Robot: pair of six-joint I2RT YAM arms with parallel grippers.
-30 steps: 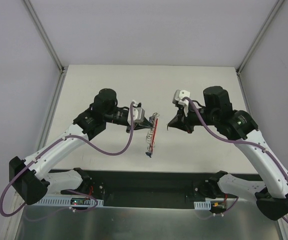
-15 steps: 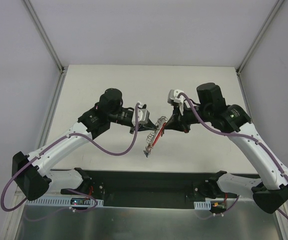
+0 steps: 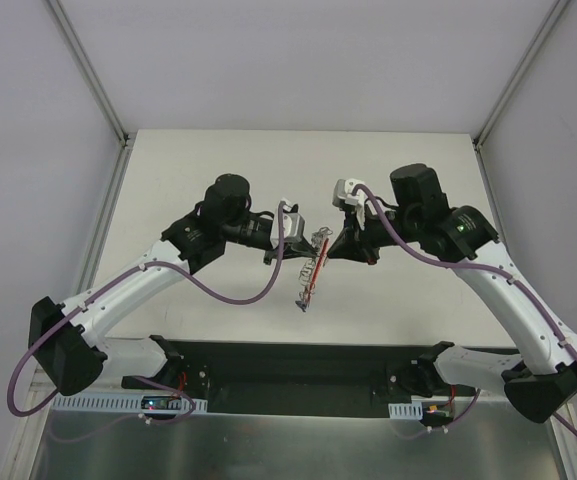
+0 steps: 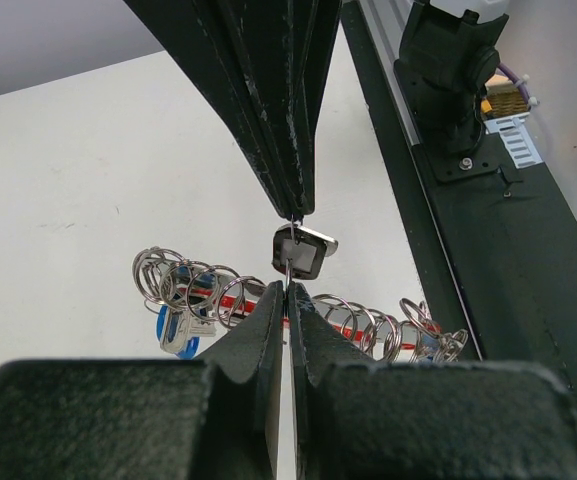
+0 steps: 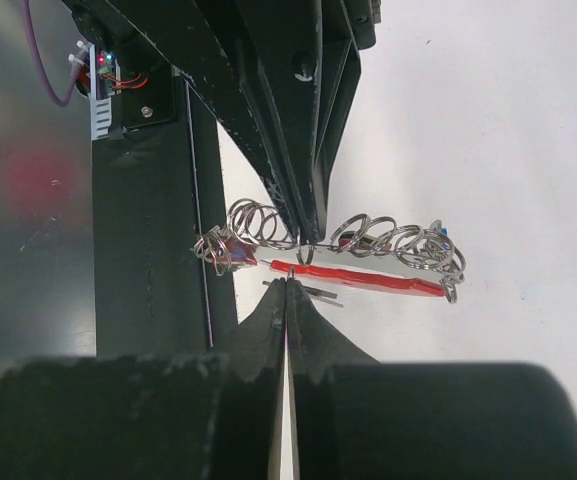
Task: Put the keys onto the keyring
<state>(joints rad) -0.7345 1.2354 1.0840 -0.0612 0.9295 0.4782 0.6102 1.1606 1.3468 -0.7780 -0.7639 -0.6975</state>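
Note:
The keyring (image 3: pixel 309 276) is a chain of silvery rings with a long red tag (image 5: pixel 368 277), stretched out just below both grippers' tips. My left gripper (image 3: pixel 305 246) is shut on one thin ring of it (image 4: pixel 288 272), seen edge-on between the fingers. My right gripper (image 3: pixel 328 249) is shut, tip to tip with the left, and a black-headed key (image 4: pixel 304 252) sits at its tip against that ring. A blue-headed key (image 4: pixel 173 330) hangs at one end of the chain and another blue piece (image 5: pixel 224 250) at the other.
The black base rail (image 3: pixel 288 366) with the arm mounts runs along the table's near edge, close behind the keyring in both wrist views. White walls and metal frame posts (image 3: pixel 108 110) bound the table on the left, right and far side.
Both grippers have closed in on each other from a little way apart and now meet tip to tip over the keyring. The keyring has shifted slightly right.

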